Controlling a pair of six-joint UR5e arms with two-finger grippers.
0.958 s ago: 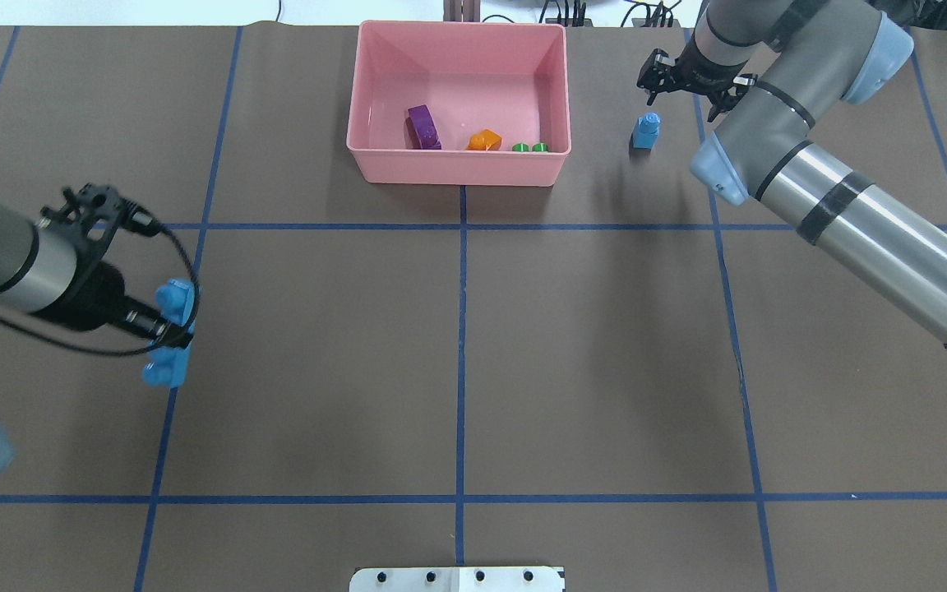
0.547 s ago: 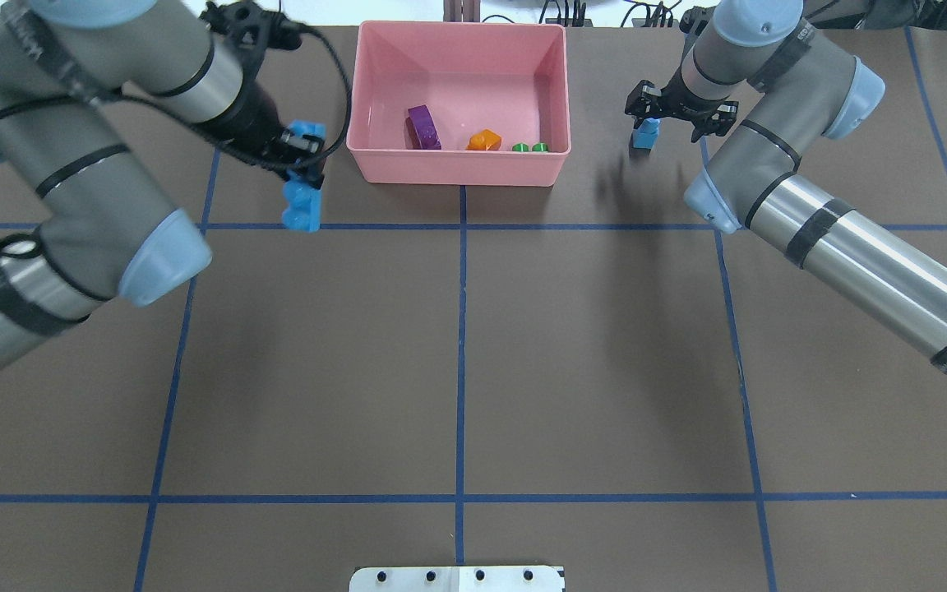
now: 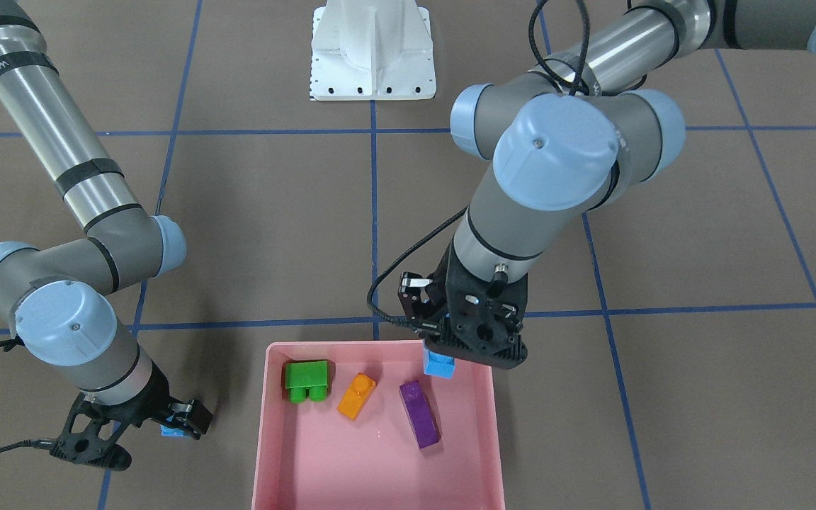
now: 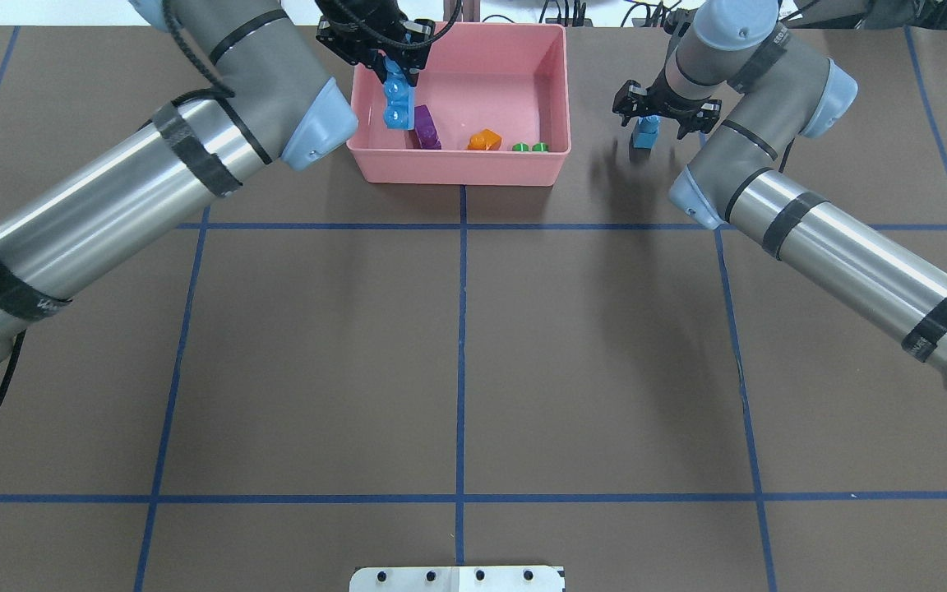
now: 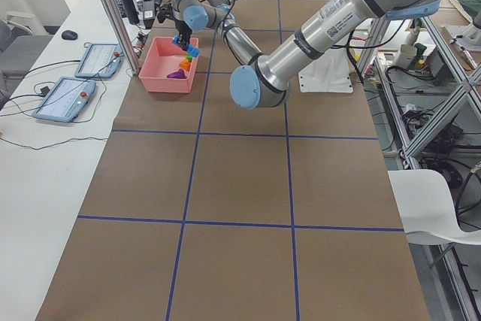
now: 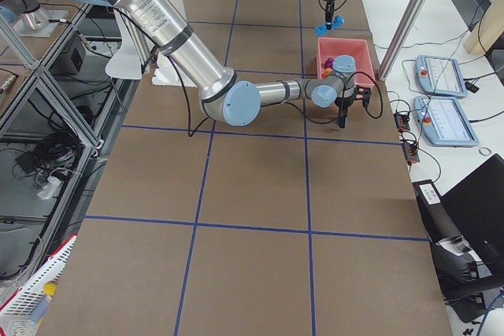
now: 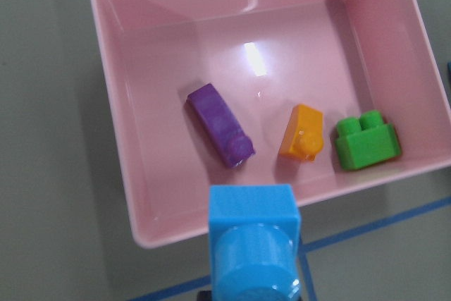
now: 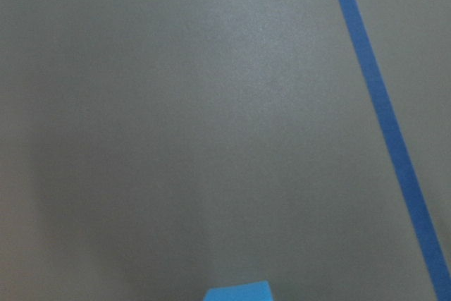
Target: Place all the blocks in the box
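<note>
The pink box (image 4: 457,171) stands at the far middle of the table, also in the front-facing view (image 3: 263,425) and the left wrist view (image 7: 113,103). In it lie the purple brick (image 4: 426,127), the orange brick (image 4: 485,140) and the green brick (image 4: 530,147). My left gripper (image 4: 395,78) is shut on the long blue brick (image 4: 395,103) and holds it level above the box's left part. My right gripper (image 4: 650,123) is low around the small light-blue brick (image 4: 647,131), which stands on the table right of the box. Its jaws are not closed on it.
The white robot base (image 3: 372,49) is at the near edge of the table. Blue tape lines (image 4: 461,329) divide the brown mat into squares. Tablets (image 5: 64,99) lie on the white bench beyond the box.
My left arm swung the long blue brick from the table's left side to above the box. My right gripper came down around the small light-blue brick, which has not moved.
</note>
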